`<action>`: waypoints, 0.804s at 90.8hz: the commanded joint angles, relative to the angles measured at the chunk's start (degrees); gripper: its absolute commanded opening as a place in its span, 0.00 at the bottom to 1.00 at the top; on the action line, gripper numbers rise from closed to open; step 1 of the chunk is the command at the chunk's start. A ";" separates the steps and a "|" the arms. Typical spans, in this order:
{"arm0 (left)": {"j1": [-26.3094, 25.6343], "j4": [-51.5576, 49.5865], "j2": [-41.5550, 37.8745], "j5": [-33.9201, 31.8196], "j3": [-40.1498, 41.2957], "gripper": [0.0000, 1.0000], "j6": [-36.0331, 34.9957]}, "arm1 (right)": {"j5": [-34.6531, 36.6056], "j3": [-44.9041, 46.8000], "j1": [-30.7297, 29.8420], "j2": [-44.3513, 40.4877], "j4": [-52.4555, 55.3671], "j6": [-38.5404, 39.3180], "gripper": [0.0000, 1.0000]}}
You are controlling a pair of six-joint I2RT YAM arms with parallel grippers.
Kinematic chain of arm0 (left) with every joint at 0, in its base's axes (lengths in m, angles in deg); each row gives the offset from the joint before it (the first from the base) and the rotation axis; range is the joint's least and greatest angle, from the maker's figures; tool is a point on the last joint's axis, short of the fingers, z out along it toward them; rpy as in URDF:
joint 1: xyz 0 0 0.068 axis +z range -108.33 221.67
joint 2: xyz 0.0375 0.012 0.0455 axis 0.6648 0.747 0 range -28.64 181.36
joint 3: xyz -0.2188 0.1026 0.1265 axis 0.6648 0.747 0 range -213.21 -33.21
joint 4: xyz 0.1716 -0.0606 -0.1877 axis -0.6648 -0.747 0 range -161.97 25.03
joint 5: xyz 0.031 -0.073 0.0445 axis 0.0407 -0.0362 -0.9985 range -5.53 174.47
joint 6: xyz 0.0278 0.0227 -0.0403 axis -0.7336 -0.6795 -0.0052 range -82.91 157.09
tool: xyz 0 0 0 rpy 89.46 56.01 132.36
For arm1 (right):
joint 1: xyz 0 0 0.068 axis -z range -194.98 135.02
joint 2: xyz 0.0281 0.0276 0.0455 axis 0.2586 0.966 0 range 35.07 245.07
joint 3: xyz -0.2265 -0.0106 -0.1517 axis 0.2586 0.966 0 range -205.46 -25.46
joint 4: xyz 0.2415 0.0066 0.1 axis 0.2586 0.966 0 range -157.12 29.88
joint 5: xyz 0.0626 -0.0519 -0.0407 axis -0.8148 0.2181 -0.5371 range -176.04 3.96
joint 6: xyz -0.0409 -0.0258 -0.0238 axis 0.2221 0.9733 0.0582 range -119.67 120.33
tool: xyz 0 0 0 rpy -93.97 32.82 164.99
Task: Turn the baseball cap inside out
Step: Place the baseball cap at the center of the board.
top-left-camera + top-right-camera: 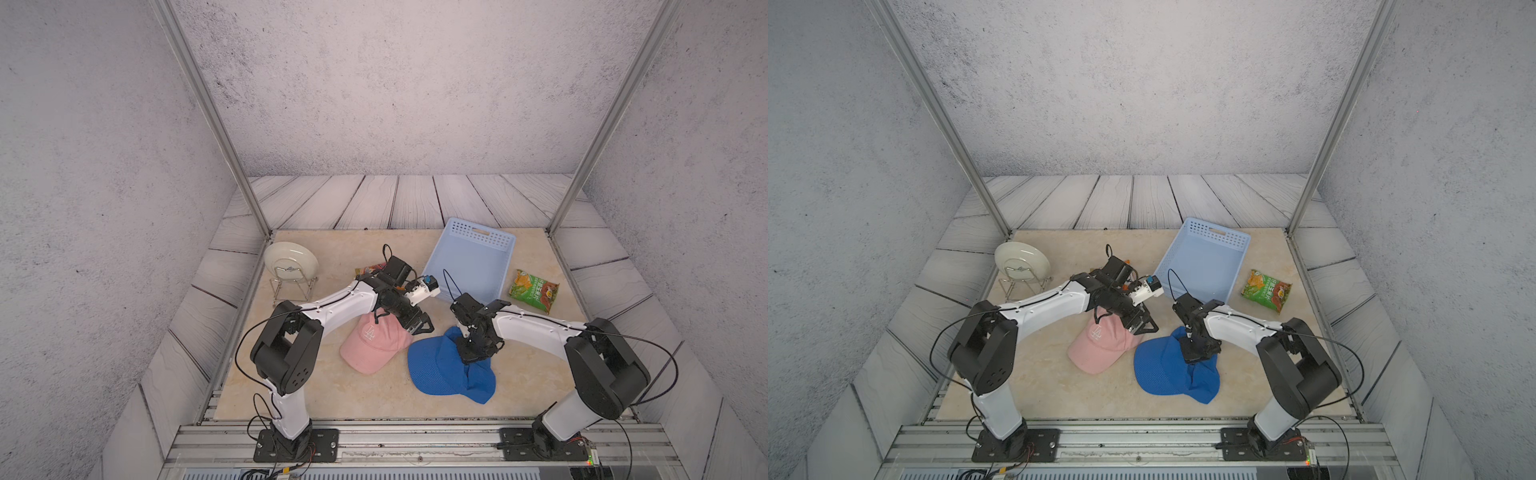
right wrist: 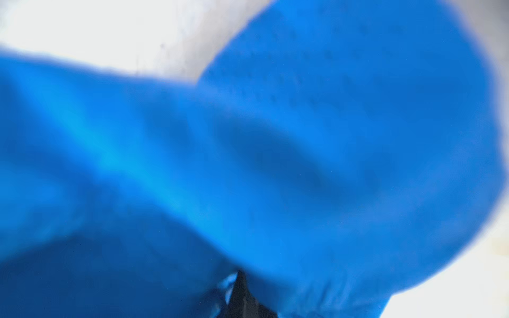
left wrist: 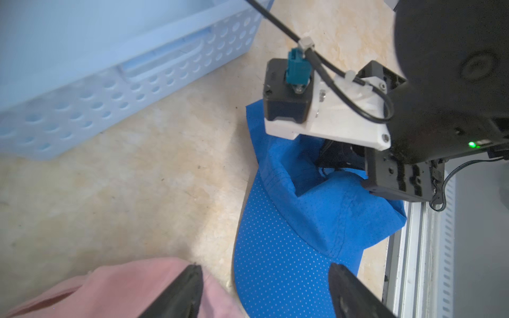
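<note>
At centre frame, the right gripper (image 1: 473, 353) is pinched together on bunched fabric of the blue cap (image 1: 436, 372). Just left, the left gripper (image 1: 422, 329) hangs apart over the pink cap (image 1: 370, 345).

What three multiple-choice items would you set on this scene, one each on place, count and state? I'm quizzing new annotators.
1. Where does the green snack bag lie?
A) on the table, beside the blue basket
B) inside the basket
C) on top of a cap

2. How many caps are there?
A) one
B) two
C) three

3. The right gripper is:
A) open, high above the table
B) open inside the basket
C) shut on the blue cap

Answers: 1 A, the bag rests on bare tabletop at the basket's side; 2 B, a pink cap and the blue one; 3 C, its jaws are closed in bunched blue fabric.
</note>
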 commanded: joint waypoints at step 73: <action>2.05 2.03 -4.06 4.10 2.51 0.78 1.65 | 3.15 -4.16 -0.09 -20.70 6.37 -4.71 0.00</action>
